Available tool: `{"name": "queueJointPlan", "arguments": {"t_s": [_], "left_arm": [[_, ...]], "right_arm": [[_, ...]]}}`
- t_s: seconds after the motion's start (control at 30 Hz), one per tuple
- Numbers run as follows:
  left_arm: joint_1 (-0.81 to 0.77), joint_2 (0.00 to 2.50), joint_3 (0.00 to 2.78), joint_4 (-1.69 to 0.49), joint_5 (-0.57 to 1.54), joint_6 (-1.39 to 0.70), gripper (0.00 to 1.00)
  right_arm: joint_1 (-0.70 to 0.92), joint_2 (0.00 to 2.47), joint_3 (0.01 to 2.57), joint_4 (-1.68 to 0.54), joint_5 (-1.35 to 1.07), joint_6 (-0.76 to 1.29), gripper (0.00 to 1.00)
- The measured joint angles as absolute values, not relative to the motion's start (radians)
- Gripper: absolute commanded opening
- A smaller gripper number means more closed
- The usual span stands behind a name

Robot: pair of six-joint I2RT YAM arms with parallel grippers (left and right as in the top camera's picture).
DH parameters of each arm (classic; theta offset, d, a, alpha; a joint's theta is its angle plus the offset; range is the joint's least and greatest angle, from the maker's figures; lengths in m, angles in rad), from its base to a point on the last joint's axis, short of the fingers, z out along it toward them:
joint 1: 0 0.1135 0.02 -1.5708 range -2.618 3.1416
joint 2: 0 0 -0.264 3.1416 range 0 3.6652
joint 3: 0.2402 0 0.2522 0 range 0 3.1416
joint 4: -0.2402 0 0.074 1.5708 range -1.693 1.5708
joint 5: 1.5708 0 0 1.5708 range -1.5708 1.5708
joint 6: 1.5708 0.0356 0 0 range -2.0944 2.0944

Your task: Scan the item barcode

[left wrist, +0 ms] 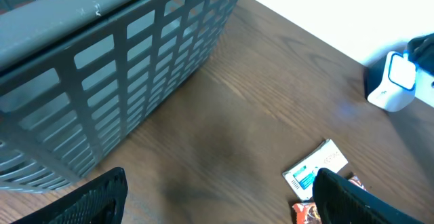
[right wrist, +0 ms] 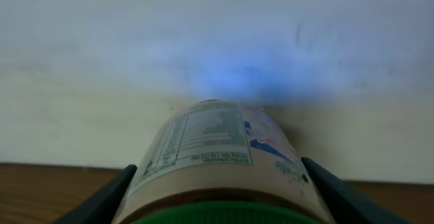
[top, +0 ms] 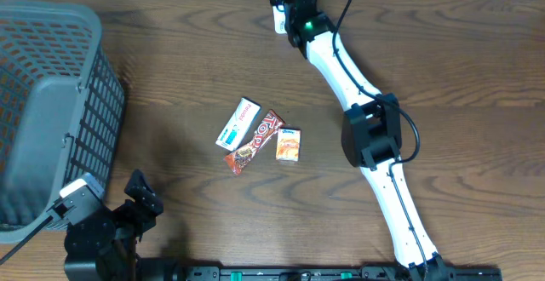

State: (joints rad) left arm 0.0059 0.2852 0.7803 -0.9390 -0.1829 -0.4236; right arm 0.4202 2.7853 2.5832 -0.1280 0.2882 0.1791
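Note:
In the right wrist view, my right gripper [right wrist: 218,187] is shut on a tan bottle [right wrist: 210,149] with a green cap and a printed label facing up. The bottle points at a pale wall lit by a blue glow. Overhead, the right gripper [top: 294,4] is at the table's far edge, beside the white barcode scanner [top: 279,19]; the bottle is hidden there. The scanner [left wrist: 393,81] also shows in the left wrist view. My left gripper [top: 136,197] stands open and empty at the near left, its fingers [left wrist: 95,198] wide apart above bare wood.
A grey mesh basket [top: 51,102] fills the left side. A white-and-blue box [top: 238,123], a brown snack bar [top: 255,141] and an orange packet [top: 289,145] lie together mid-table. The right arm [top: 370,132] stretches across the right side.

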Motion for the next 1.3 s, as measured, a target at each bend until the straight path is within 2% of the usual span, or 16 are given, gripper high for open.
{"name": "queueJointPlan", "arguments": {"t_s": [0.33,0.6,1.03,1.17,1.3], "left_arm": [[0.006,0.285,0.78,-0.939,-0.183,-0.424,0.88],[0.006,0.285,0.78,-0.939,-0.183,-0.424,0.88],[0.006,0.285,0.78,-0.939,-0.183,-0.424,0.88],[0.006,0.285,0.78,-0.939,-0.183,-0.424,0.88],[0.006,0.285,0.78,-0.939,-0.183,-0.424,0.88]], "right_arm": [[0.421,2.791,2.583,-0.169,0.297,0.173,0.54],[0.425,2.768,2.583,-0.254,0.316,0.166,0.53],[0.375,2.396,2.585,-1.087,0.318,0.247,0.5],[0.279,2.355,2.594,-1.3,0.319,0.294,0.48],[0.134,2.376,2.59,-1.413,0.318,0.333,0.46]]}}
